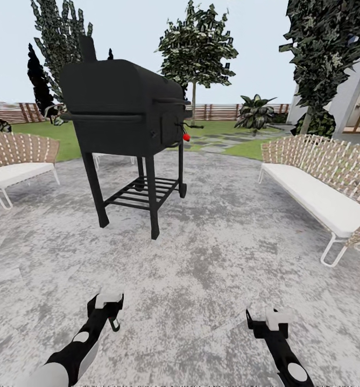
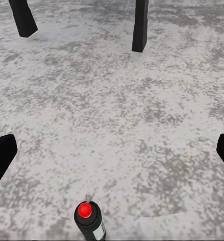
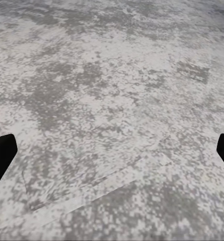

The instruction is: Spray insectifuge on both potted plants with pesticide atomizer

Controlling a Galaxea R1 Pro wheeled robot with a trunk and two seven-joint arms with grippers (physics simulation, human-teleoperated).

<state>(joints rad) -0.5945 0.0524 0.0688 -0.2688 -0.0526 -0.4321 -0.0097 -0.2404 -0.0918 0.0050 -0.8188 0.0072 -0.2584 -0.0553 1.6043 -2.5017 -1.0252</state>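
I stand on the round grey paved patio point(image 1: 201, 258) of the garden, with green lawn point(image 1: 61, 137) and a brown slatted fence point(image 1: 217, 111) beyond it. The two potted plants are out of view. My left gripper point(image 1: 108, 309) hangs low over the paving, open, its fingers point(image 2: 0, 156) wide apart with nothing between them. The pesticide atomizer, a dark bottle with a red top point(image 2: 88, 220), stands just below it. My right gripper point(image 1: 266, 318) is also open over bare paving, and its fingers point(image 3: 1, 153) hold nothing.
A black barbecue grill point(image 1: 126, 107) on four legs stands ahead, a red knob point(image 1: 186, 137) on its side. A woven bench point(image 1: 330, 188) lines the right; another woven seat point(image 1: 15, 161) is on the left. Trees point(image 1: 198, 48), a leafy bush point(image 1: 255, 112) and a house wall point(image 1: 357, 97) stand behind.
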